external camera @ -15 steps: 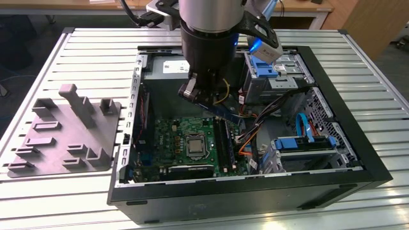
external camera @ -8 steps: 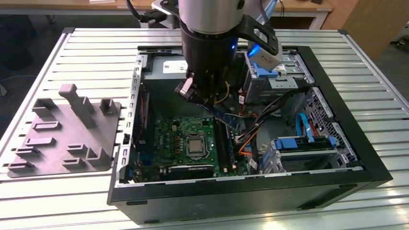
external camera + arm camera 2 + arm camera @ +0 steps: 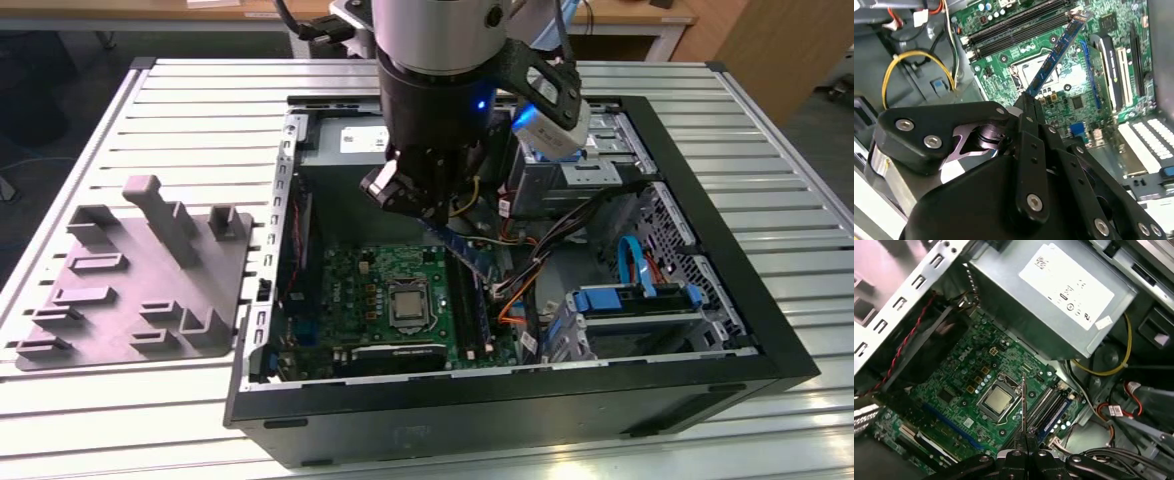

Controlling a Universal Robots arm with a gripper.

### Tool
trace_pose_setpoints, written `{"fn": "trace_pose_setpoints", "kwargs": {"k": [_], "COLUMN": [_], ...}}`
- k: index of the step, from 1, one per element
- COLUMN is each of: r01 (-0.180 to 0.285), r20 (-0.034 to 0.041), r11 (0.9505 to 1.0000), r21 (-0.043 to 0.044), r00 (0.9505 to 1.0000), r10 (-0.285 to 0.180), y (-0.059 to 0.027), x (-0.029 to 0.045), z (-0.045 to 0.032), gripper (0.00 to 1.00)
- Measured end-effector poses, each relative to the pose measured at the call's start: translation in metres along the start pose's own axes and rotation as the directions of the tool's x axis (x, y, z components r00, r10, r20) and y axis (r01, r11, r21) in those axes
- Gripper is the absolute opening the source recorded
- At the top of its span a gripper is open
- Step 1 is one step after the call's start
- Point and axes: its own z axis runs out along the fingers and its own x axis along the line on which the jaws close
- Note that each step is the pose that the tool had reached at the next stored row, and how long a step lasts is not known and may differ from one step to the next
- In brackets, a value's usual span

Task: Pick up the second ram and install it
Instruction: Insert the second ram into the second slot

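the second ram is held by one end in the gripper, which is clamped on it. it is held tilted above the motherboard inside the open computer case, and appears clear of the memory slots. the pick-up is judged done and the install step in hand; this calls for the stick's free edge to be squared to an empty slot.

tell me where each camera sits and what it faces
Exterior view: off the arm, above, looking down into the open computer case; arm and tool show.
First wrist view: on the wrist, looking past the tool at the motherboard.
Second wrist view: on the wrist, behind the tool's linkage, facing that board.
Both wrist views share the second ram held in the tool.
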Motion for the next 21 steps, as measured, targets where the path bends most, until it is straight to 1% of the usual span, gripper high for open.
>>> {"fn": "trace_pose_setpoints", "kwargs": {"k": [3, 7, 8, 11, 14, 16, 19, 21], "r01": [-0.047, -0.102, -0.117, -0.172, -0.224, -0.261, -0.312, -0.346], "r20": [0.0013, 0.0034, 0.0042, 0.0061, 0.0083, 0.0099, 0.0123, 0.0141], "r11": [0.9989, 0.9947, 0.9930, 0.9851, 0.9743, 0.9652, 0.9497, 0.9378], "r21": [0.0038, 0.0085, 0.0097, 0.0141, 0.0181, 0.0209, 0.0247, 0.0271], "r00": [0.9989, 0.9948, 0.9931, 0.9852, 0.9745, 0.9654, 0.9500, 0.9382], "r10": [0.047, 0.102, 0.117, 0.172, 0.224, 0.261, 0.312, 0.346], "y": [0.0000, 0.0000, 0.0000, -0.0001, -0.0001, -0.0001, -0.0001, -0.0001], "x": [0.0001, 0.0002, 0.0002, 0.0003, 0.0004, 0.0004, 0.0005, 0.0005], "z": [0.0008, 0.0019, 0.0024, 0.0037, 0.0046, 0.0051, 0.0059, 0.0065], "gripper": [0.11, 0.11, 0.11, 0.11, 0.11, 0.11, 0.11, 0.11]}}
